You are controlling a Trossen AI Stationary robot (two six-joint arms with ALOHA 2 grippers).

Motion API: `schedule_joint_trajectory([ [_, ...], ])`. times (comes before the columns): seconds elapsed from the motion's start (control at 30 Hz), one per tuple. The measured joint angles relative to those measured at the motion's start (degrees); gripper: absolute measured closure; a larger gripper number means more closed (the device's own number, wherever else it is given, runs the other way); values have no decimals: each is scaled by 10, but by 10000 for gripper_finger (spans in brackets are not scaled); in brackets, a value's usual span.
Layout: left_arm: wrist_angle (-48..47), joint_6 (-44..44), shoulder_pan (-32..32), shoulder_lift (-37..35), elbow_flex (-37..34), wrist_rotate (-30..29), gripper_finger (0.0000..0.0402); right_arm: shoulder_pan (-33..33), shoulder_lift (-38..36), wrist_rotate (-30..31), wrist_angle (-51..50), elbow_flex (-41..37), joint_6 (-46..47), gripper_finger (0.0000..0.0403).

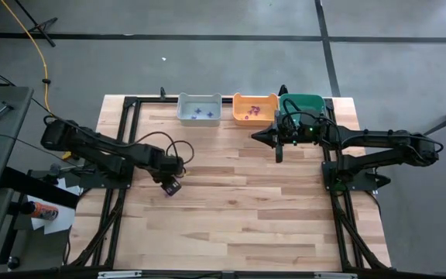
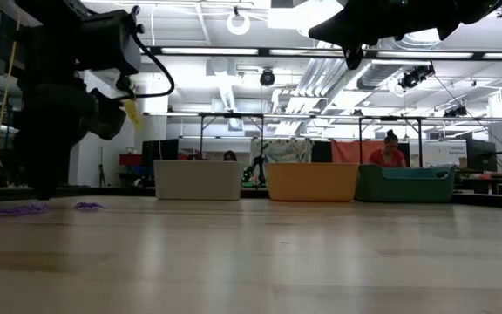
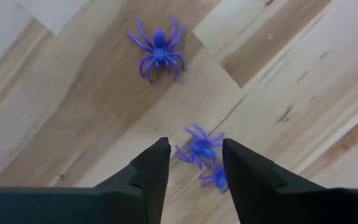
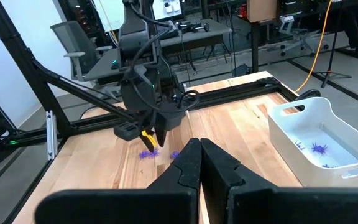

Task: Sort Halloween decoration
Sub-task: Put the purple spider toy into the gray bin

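Three small purple spider trinkets lie flat on the wooden table under my left gripper. In the left wrist view one spider (image 3: 159, 50) lies apart. Another spider (image 3: 201, 149) sits between the open fingers of my left gripper (image 3: 194, 152), and a third spider (image 3: 217, 179) lies partly hidden by one finger. From above, my left gripper (image 1: 170, 187) points down at the table's left middle. My right gripper (image 4: 199, 152) is shut and empty. It hovers near the teal bin, where the high view shows my right gripper (image 1: 258, 137).
Three bins stand in a row at the far edge: a grey bin (image 1: 199, 108) with purple-blue trinkets, an orange bin (image 1: 255, 108) with reddish ones, and a teal bin (image 1: 303, 104). A black frame borders the table. A person (image 2: 391, 150) sits in the room beyond.
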Motion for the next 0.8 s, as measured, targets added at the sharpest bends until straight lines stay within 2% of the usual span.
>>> schedule_joint_trajectory([
  [0.2,4,-17,-9,24,0,0,245,0,0,0,-1,0,0,402],
  [0.53,11,-18,-22,64,2,-9,248,0,0,0,-6,0,0,402],
  [0.63,8,-4,-19,64,2,-18,278,0,0,0,-6,0,0,402],
  [0.8,-6,30,1,60,1,-17,383,0,0,0,-7,0,0,402],
])
